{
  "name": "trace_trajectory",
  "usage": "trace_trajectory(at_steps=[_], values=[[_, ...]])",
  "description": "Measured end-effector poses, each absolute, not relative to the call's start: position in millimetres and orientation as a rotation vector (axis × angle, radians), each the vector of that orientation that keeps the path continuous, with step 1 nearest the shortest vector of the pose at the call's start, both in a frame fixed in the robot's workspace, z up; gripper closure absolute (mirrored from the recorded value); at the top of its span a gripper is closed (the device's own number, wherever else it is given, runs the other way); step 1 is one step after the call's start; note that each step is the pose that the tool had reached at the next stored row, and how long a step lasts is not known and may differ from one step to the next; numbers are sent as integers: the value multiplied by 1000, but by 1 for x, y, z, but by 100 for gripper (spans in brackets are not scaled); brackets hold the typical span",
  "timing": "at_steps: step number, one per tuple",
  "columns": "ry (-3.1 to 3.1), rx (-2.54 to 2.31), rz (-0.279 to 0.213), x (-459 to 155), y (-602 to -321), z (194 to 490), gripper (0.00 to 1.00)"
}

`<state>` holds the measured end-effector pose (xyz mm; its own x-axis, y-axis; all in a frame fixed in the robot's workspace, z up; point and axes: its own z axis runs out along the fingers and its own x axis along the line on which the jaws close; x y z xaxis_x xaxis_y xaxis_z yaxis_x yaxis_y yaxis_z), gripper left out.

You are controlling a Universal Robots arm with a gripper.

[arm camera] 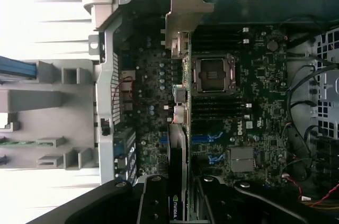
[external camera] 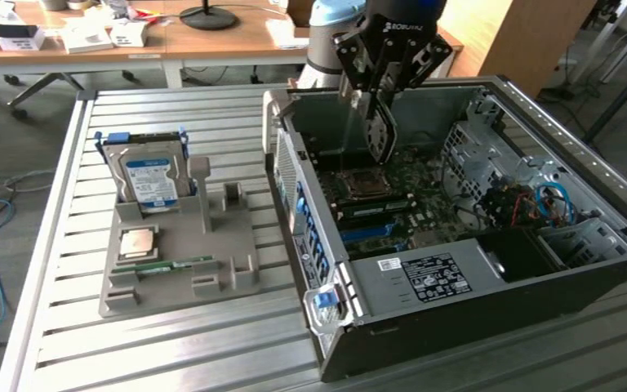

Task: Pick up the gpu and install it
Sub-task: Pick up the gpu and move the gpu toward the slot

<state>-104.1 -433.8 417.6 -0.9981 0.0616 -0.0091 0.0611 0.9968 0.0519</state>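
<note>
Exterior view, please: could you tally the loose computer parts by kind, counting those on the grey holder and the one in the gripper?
hard drive: 1, on the grey holder
processor chip: 1, on the holder
memory stick: 1, on the holder
gpu: 1, in the gripper over the open case
Total: 4

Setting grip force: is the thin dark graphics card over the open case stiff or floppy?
The thin dark graphics card with grey metal bracket is probably stiff: it hangs straight from the gripper. Thin, so likely light, fragile.
</note>
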Motion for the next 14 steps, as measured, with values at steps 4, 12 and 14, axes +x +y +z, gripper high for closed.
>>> trace_trajectory(at_steps=[4,12,14], values=[[3128,96,81,-93,-434,418,74],[3128,96,83,-71,-434,418,74],[3128,96,83,-66,-434,418,74]])
